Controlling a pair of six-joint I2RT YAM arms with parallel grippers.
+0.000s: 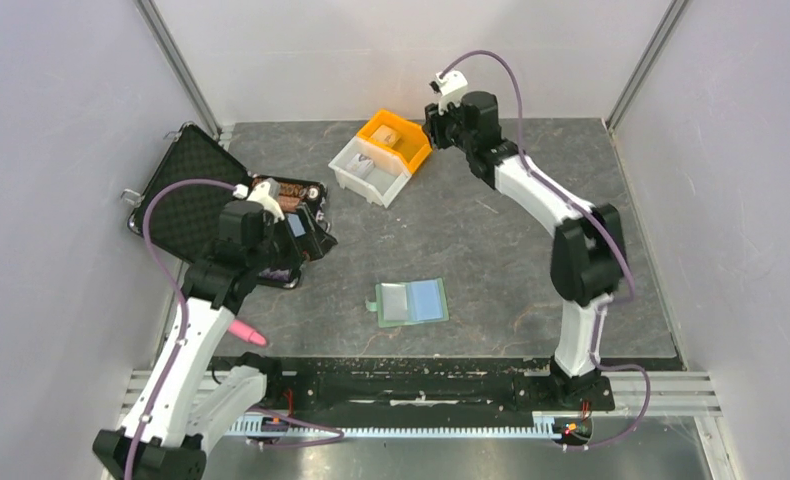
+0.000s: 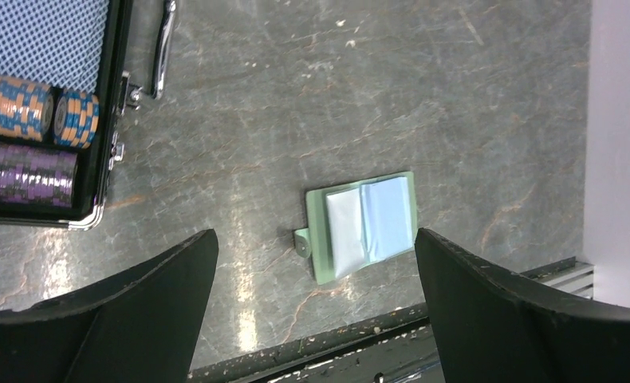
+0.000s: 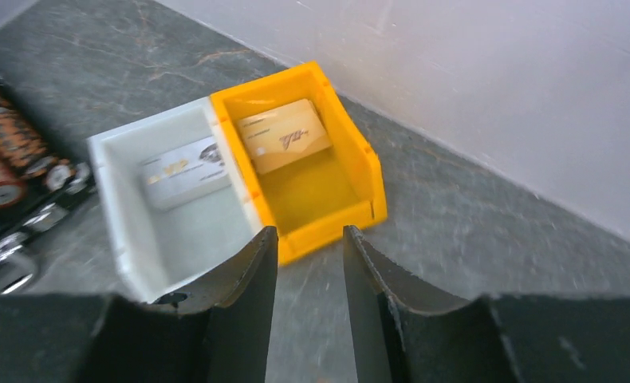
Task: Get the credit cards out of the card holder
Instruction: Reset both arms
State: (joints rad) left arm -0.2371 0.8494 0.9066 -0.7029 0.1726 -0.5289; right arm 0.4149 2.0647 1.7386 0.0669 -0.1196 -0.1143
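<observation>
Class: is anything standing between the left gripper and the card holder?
Nothing visible. In the left wrist view the card holder lies open on the table, framed by the open left gripper; the black case sits well aside.

Sage card holder (image 1: 411,301) open flat mid-table; right claw (image 1: 433,120) beside orange bin (image 1: 418,152).

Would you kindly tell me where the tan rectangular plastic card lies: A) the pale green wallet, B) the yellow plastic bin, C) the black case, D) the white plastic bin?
B: the tan rectangular plastic card lies flat inside the yellow plastic bin, seen from the right wrist.
</observation>
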